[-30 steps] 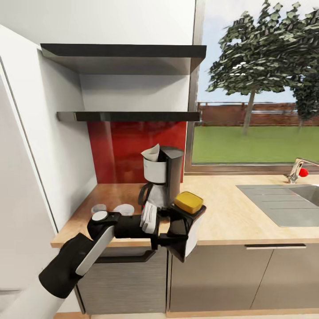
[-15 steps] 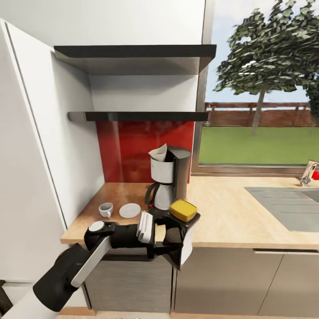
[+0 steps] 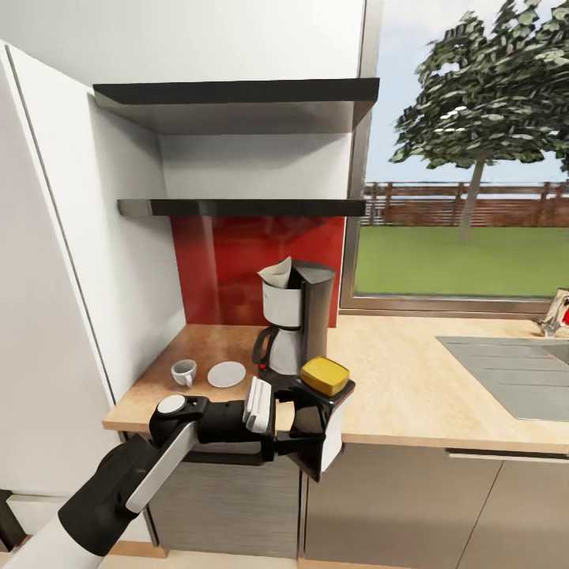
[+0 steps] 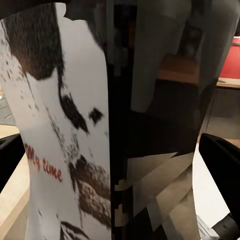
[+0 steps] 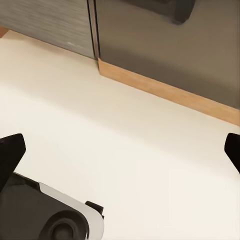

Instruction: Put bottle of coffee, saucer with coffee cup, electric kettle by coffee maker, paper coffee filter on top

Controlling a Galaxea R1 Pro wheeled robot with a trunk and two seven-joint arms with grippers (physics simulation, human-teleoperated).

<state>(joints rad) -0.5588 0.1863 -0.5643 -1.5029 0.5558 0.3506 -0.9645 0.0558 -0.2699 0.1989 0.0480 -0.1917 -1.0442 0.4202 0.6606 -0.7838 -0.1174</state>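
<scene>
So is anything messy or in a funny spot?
Nothing is spilled or broken. The coffee cup stands on the kitchen countertop beside the saucer, not on it. The left gripper holds the bottle of coffee tilted, short of the counter.

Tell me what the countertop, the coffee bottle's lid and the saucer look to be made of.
The kitchen countertop looks like light wood, matte, with visible grain. The lid of the bottle of coffee looks like smooth yellow plastic or painted metal. The saucer looks like plain white glazed ceramic, though that is uncertain.
</scene>
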